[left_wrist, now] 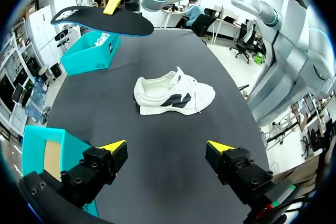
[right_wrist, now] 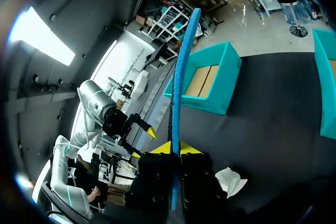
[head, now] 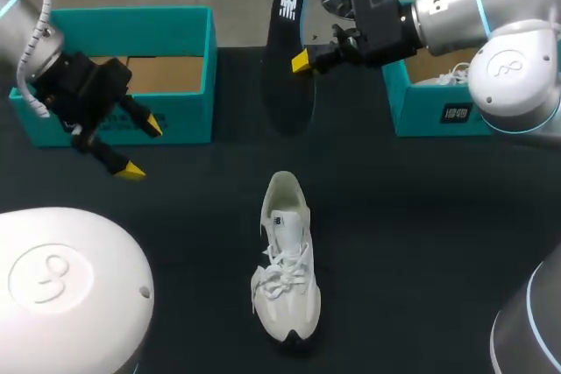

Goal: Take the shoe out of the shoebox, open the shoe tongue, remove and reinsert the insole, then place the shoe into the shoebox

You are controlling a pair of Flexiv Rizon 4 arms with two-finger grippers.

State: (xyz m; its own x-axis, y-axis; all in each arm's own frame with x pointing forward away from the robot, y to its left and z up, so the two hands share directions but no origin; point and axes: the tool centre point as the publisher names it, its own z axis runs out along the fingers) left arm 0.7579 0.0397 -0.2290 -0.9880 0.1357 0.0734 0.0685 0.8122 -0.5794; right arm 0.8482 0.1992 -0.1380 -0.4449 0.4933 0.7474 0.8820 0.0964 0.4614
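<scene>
The right gripper (head: 307,62) is clamped on the black insole (head: 287,15) at its side edge, near the middle of its length. Most of the insole reaches out past the fingertips, held in the air clear of the table. It looks thin, light and floppy, so the free ends will likely bend or wag. The white shoe (head: 286,260) rests on the dark table well below and apart from that gripper, ahead of the left gripper (head: 142,147), whose fingers stand wide apart around nothing. The shoe seems light with a soft upper and may slide, so the firmer heel collar is the better hold. Its laces and tongue crowd the opening. One teal shoebox (head: 123,19) sits just beside the left gripper, another teal box (head: 421,116) under the right arm.
</scene>
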